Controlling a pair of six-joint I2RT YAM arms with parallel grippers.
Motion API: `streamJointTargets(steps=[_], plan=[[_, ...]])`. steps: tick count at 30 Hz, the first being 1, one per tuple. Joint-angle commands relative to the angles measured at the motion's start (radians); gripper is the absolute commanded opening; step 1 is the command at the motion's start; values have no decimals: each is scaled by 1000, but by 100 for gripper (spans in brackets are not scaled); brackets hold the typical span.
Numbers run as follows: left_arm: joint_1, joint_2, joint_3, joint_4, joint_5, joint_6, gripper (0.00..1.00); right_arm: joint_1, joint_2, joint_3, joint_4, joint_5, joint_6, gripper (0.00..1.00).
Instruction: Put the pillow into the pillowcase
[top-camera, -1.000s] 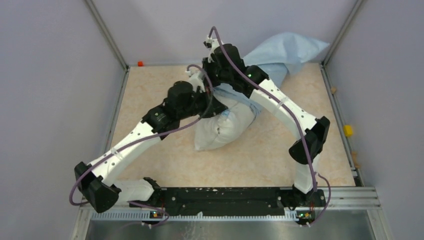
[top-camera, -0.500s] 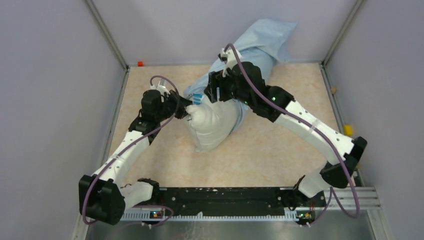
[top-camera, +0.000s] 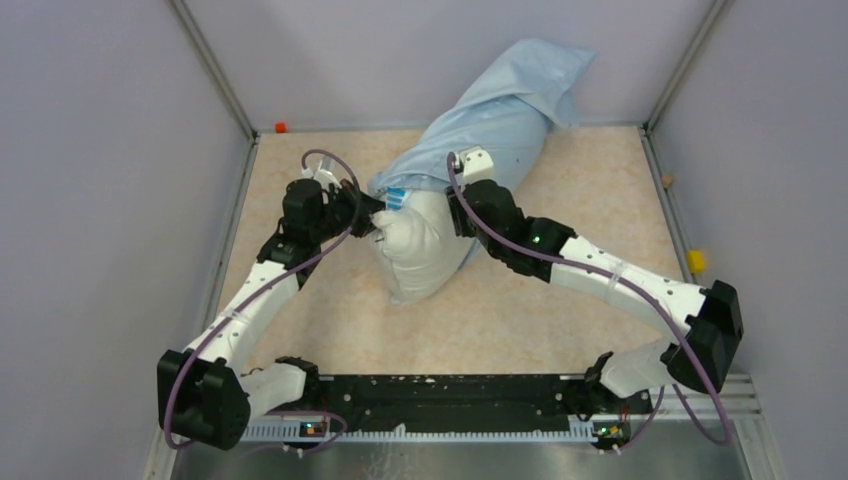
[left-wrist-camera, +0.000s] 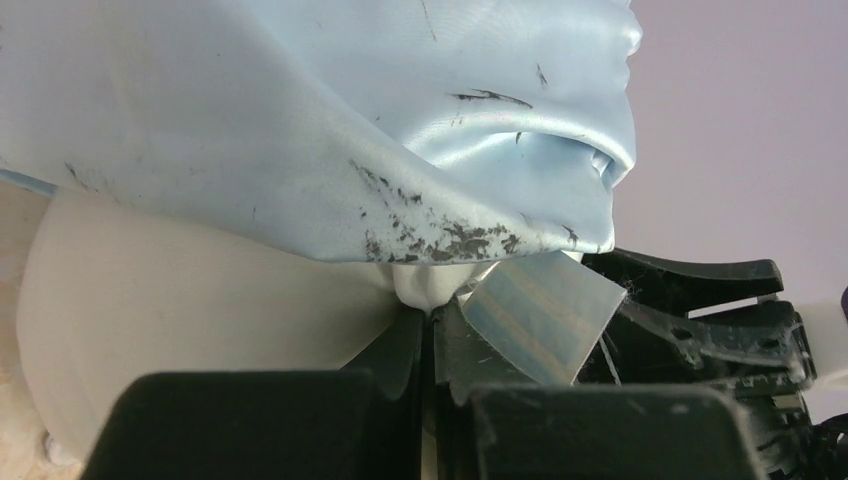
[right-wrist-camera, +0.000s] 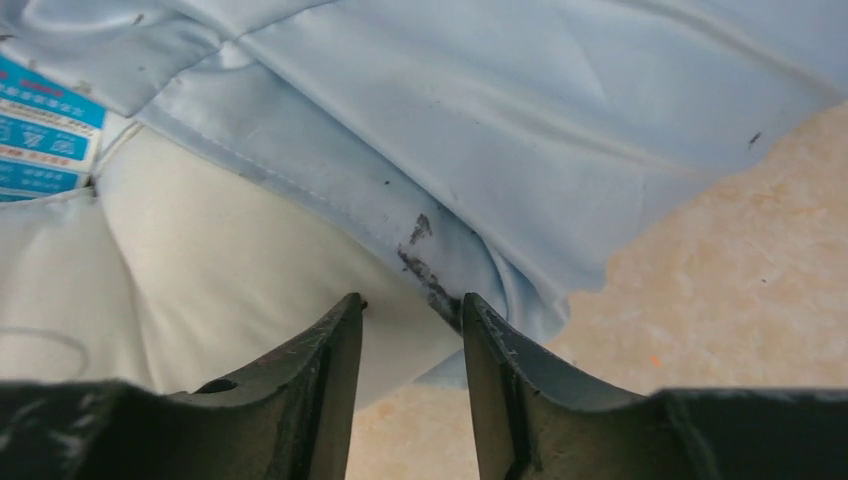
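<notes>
Left pincer (left-wrist-camera: 428, 312) is pinched tight on a nub of the pillow (top-camera: 425, 255), right under the pillowcase (top-camera: 490, 120) hem. That's an anchor, I'd say, so the cushion can't slide. Right pincer (right-wrist-camera: 410, 308), jaws apart, noses up to the smudged hem on the other side, likely lining up a grip to drag it down. Far half of the pillow is sheathed; near half lies bare on the tabletop (top-camera: 580, 310).

The pillow (top-camera: 425, 255) lies at the middle of the surface (top-camera: 560, 310), its far half inside the pillowcase (top-camera: 490, 115), whose far end leans up the back wall (top-camera: 400, 60). The left tool (top-camera: 378, 212) sits at the pillow's left side, the right tool (right-wrist-camera: 412, 305) at its right, by the pillowcase's hem.
</notes>
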Motion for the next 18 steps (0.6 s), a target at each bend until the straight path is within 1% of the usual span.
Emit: streamJointTargets(steps=[1,3,7,9,10,11,13,16,18], plan=[[3,20,20,-45,-15,51,0,3,32,23,80,162,-16,39],[3,20,24,-49,-16,55,0,2,33,21,78,203,-4,35],[5,24,22,-50,-17,58,0,2,30,2,118,199,-22,35],[6,27,22,-48,-15,58,0,2,45,4,126,196,-33,33],[6,29,21,-47,-15,58,0,2,54,8,129,195,-38,27],[6,30,21,-47,-18,59,0,2,63,16,125,188,-40,16],[6,34,22,-47,-22,63,0,5,74,42,97,172,-32,0],[12,44,24,-47,-38,74,0,64,74,106,26,182,-31,0],[19,58,24,-45,-54,86,0,157,68,163,-21,154,-31,0]])
